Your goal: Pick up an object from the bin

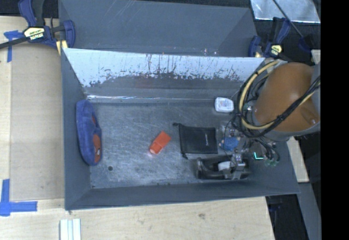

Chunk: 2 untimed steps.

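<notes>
My gripper (pixel 224 167) is low in the bin's front right corner, close to the front wall. Just behind it and to its left a flat black rectangular thing (pixel 196 139) lies on the floor. A small orange block (pixel 160 143) rests near the middle of the bin, further left. By the back wall, behind the gripper, sits a small white rounded thing (pixel 224 105). The gripper's own body hides whatever lies directly beneath it.
A long blue thing with an orange patch (pixel 88 131) lies along the left wall. The arm with its orange cover and cables hangs over the bin's right side. Bare floor stretches between the blue thing and the orange block.
</notes>
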Tool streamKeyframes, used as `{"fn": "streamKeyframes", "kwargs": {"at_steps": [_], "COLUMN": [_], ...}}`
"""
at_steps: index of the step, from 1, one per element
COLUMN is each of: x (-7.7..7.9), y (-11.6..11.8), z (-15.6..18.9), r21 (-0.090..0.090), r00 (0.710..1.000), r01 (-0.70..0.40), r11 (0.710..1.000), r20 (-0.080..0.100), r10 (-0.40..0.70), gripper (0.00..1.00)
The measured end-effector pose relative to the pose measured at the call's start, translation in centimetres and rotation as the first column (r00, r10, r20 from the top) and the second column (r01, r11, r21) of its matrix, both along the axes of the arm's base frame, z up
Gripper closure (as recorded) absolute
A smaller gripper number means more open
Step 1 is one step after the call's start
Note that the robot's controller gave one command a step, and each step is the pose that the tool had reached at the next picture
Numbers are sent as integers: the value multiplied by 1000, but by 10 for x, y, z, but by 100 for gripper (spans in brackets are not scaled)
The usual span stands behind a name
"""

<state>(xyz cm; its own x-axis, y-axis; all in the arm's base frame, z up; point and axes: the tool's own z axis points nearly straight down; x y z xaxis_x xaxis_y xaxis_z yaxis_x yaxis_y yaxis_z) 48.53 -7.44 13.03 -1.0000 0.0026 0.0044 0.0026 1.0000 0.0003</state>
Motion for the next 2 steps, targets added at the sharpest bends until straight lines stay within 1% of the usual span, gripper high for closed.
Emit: {"fn": "streamKeyframes", "kwargs": {"at_steps": [1, 2], "x": [1, -3], "y": [35, 35], "z": [-51, -53], "r21": [-1, 4], "r00": [902, 902], "r01": [-433, -432], "r11": [902, 902], "r20": [4, -5], "r10": [433, 432], "gripper": [0, 100]}}
